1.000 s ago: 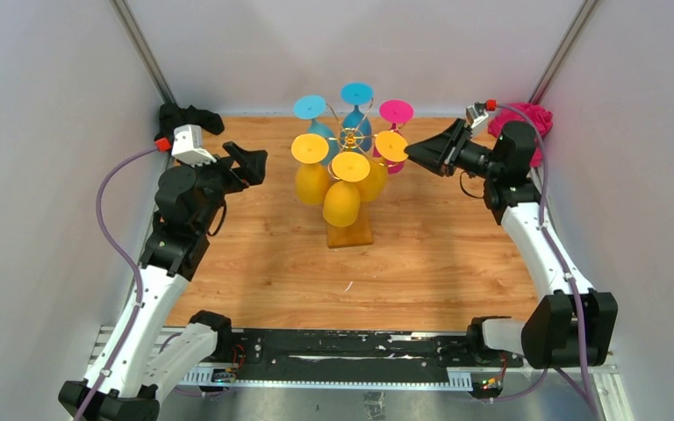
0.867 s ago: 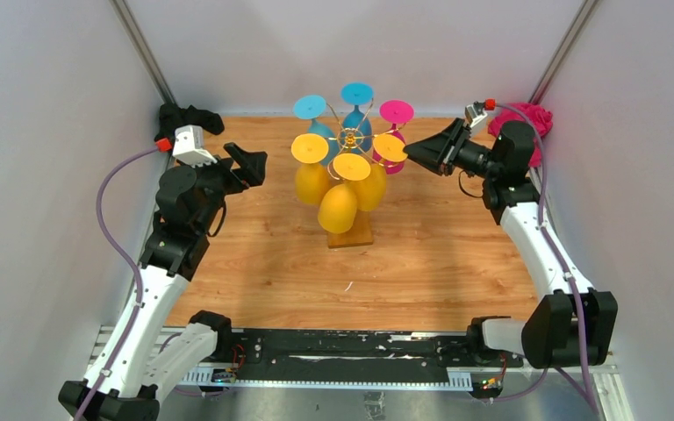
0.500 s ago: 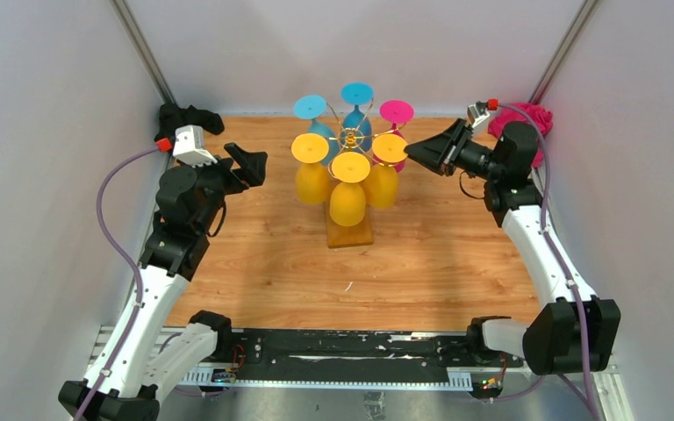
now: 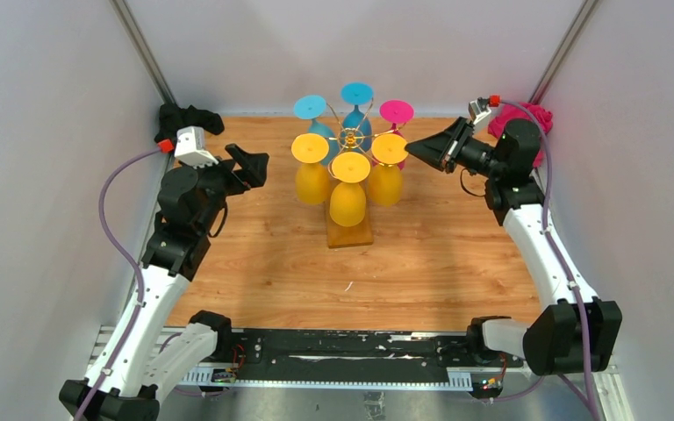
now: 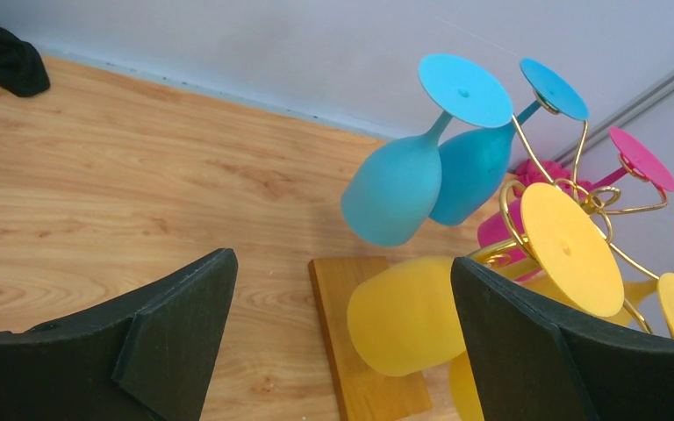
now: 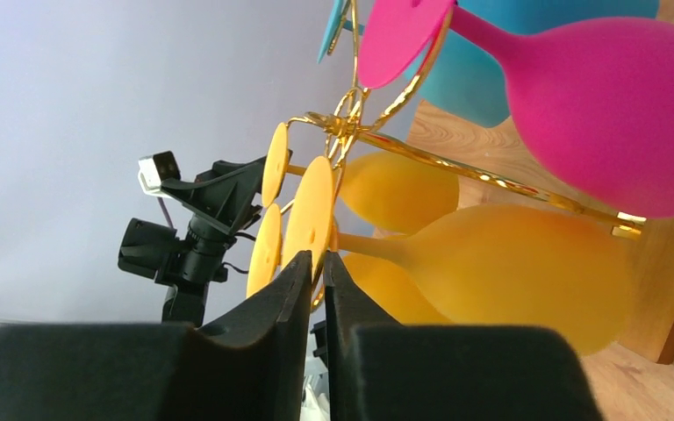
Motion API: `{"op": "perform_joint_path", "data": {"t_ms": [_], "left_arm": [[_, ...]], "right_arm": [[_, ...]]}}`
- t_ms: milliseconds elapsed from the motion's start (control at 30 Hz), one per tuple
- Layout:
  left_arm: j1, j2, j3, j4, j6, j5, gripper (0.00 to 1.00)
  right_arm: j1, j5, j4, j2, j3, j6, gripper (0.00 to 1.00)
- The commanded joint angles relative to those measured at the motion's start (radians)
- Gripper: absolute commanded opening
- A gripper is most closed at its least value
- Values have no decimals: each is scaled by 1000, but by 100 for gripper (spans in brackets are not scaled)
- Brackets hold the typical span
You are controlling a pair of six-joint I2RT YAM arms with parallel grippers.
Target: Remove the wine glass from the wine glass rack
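Front yellow wine glass [image 4: 348, 200] has swung straight; right gripper [image 4: 408, 147], three o'clock of wine glass rack [image 4: 349, 232], jaws pressed together; left gripper [image 4: 254, 165], nine o'clock, jaws spread.

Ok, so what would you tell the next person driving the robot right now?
Left claw: open, empty, to the rack's left.
Right claw: nearly shut, tips at the foot of a yellow wine glass; I can't tell if it touches.
Wine glass rack: mid-table, six wine glasses hanging on it.
Done: no glass is off yet.
Left: grip one glass and lift it off.
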Motion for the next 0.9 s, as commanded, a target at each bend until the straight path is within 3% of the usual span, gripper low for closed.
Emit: {"op": "perform_joint_path", "data": {"t_ms": [0, 133, 867], "left_arm": [[3, -6, -13, 14, -3, 12, 98], [3, -7, -15, 9, 2, 6, 98], [3, 17, -8, 23, -6, 14, 98]], "right_arm": [[23, -7, 2, 3, 48, 21, 13], [26, -7, 11, 4, 39, 46, 0], [37, 4, -177, -81, 119, 57, 0]]}}
